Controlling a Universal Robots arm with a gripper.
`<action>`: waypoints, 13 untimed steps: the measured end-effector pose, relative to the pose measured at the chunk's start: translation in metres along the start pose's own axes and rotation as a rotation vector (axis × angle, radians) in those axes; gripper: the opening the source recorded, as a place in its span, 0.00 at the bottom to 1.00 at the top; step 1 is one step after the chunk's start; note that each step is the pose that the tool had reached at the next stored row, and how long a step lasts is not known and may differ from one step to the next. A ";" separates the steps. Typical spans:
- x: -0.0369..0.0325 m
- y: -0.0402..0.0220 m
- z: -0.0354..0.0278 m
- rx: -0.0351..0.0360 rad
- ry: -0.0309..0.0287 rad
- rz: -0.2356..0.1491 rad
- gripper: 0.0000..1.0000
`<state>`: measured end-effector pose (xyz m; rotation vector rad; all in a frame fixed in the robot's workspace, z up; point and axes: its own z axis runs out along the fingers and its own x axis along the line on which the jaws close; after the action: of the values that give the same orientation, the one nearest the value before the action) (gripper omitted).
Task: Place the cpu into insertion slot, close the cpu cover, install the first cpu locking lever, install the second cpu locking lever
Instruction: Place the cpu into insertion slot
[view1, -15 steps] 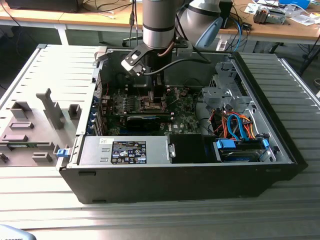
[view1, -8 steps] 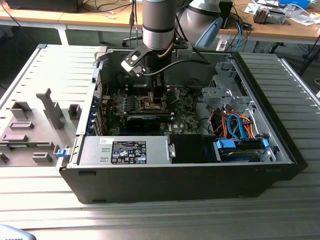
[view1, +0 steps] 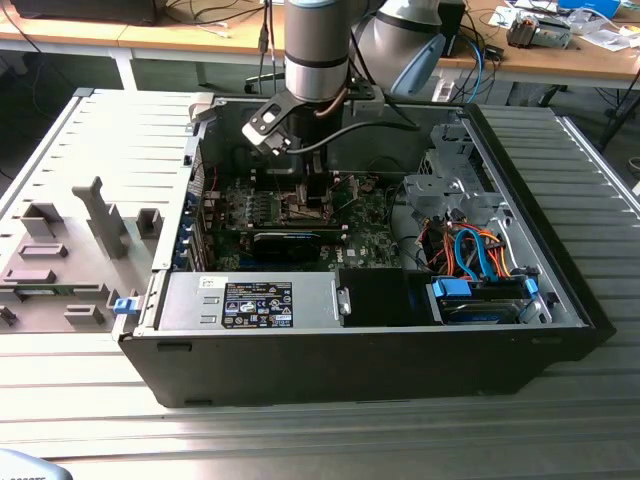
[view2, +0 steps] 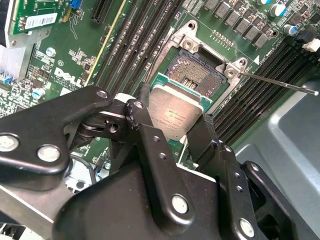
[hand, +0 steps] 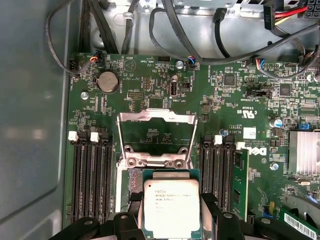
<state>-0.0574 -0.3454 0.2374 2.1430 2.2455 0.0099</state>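
The gripper (view2: 172, 122) is pinching the cpu (hand: 170, 202) by two opposite edges between its black fingers (view2: 141, 114), with the chip's silver top facing up. The chip is hanging partly over the insertion slot (view2: 192, 72), and part of the slot's dark pin field is showing; I cannot tell whether they are touching. The cpu cover (hand: 155, 116) is standing swung open beside the socket. The green board (hand: 225, 100) is lying inside an open computer case (view1: 350, 370), and the arm (view1: 316, 60) is reaching down into it.

cpu (hand: 170, 202): one edge cut by frame, two sides behind pincer (hand: 170, 212) fingers | insertion slot (hand: 131, 182): mostly under cpu | exterior view: slot area, green board's (view1: 370, 235) 12 o'clock, partly behind arm (view1: 316, 60)
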 end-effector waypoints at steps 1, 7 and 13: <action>0.0000 -0.0001 0.0005 0.0000 0.0000 0.000 0.55; 0.0001 -0.0006 0.0022 0.0001 0.0000 0.000 0.55; 0.0010 -0.0029 0.0037 0.0000 0.0000 0.000 0.55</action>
<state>-0.0602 -0.3446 0.2336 2.1430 2.2455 0.0099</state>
